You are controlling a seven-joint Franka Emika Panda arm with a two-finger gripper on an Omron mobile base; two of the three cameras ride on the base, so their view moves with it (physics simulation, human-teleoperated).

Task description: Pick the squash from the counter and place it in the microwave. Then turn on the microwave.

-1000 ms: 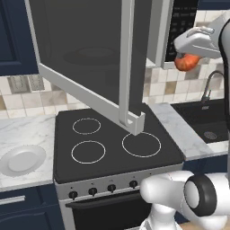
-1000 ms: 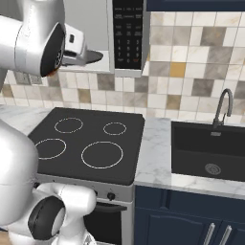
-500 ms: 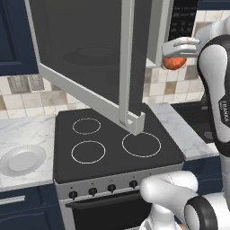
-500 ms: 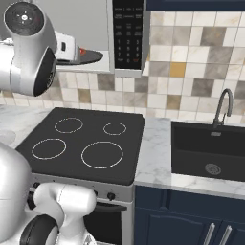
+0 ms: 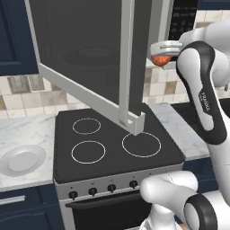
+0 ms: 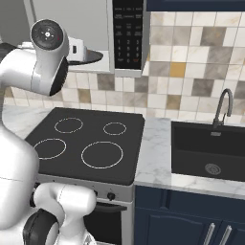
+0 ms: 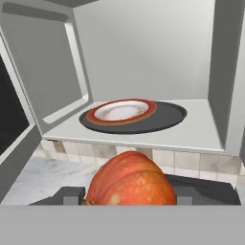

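The squash [image 7: 130, 179], clamped between the fingers of the gripper [image 7: 129, 195], is now carried closer to the open microwave [image 7: 143, 72] than before.

The squash [image 7: 130, 179], a ribbed orange-red lump, sits low centre in the hand view, just before the microwave [image 7: 143, 57]; its door [image 5: 85, 58] swung wide at upper left of the left base view; marble worktop [image 5: 24, 130] lies lower left.
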